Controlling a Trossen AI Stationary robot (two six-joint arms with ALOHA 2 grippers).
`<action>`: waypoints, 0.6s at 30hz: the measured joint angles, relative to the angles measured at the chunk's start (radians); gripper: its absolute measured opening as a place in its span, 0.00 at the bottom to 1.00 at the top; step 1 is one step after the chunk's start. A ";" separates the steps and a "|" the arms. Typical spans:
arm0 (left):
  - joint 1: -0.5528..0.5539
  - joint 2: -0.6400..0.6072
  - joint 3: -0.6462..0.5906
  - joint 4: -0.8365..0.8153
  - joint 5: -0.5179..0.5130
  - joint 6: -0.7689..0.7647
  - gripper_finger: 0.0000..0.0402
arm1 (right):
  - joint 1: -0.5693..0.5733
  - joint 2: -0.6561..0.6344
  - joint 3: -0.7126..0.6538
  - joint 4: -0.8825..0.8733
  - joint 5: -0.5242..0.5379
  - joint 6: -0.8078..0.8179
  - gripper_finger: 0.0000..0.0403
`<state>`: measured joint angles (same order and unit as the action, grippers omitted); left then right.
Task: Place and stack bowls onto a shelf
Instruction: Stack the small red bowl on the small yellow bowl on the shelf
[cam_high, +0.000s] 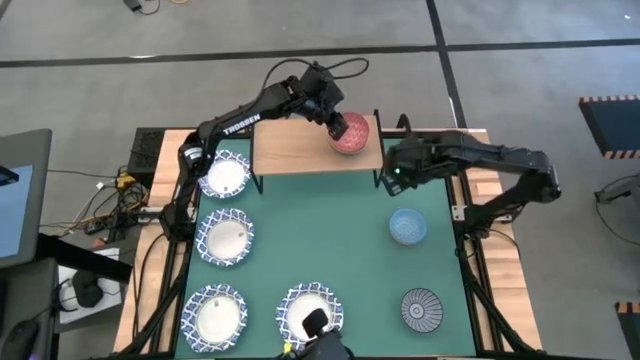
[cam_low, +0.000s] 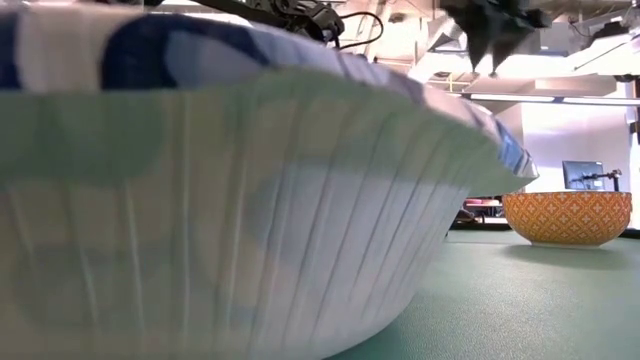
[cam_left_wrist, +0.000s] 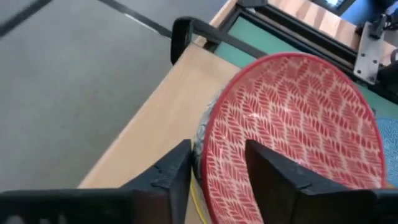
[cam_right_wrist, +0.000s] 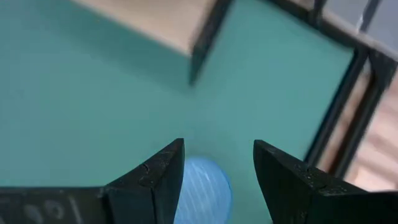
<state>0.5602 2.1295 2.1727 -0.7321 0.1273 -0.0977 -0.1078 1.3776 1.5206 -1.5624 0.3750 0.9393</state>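
Four lattice-rimmed bowls (cam_high: 226, 238), then single red (cam_high: 352, 133), pale blue (cam_high: 408, 226), ray-patterned (cam_high: 421, 308) bowls.

1. I see the shelf's rectangular plank top (cam_high: 300, 148) as light, pale wood with a smooth matt face and faint grain; its thin legs (cam_left_wrist: 181, 36) look like black metal.
2. The small red bowl with a white leaf pattern (cam_left_wrist: 292, 124) reads as glazed ceramic, faintly glossy.
3. The large green mat (cam_high: 330, 250) on the worktop looks matt and smooth, without shine.
4. The left hand's dark fingers (cam_left_wrist: 168, 180) look like matt black plastic with slightly worn edges.
5. The wide shallow bowl with the blue lattice rim (cam_low: 230, 200) has a ribbed, softly glossy white outer wall.
6. The orange-yellow patterned bowl (cam_low: 567, 217) looks like glazed ceramic.
7. The pale blue small bowl (cam_high: 408, 226) shows fine ribbing inside.
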 joint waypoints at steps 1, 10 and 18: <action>0.000 -0.003 0.000 -0.005 -0.003 -0.003 0.36 | -0.001 -0.021 -0.041 0.006 -0.011 0.012 0.54; 0.000 -0.019 0.120 -0.001 -0.102 0.007 0.37 | -0.038 -0.224 -0.376 0.220 -0.166 0.091 0.54; -0.012 -0.021 0.026 0.230 -0.116 0.041 0.33 | 0.014 -0.273 -0.467 0.238 -0.148 0.193 0.51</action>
<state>0.5487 2.1090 2.1986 -0.5020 0.0116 -0.0562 -0.0937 1.1044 1.0534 -1.3248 0.2271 1.1327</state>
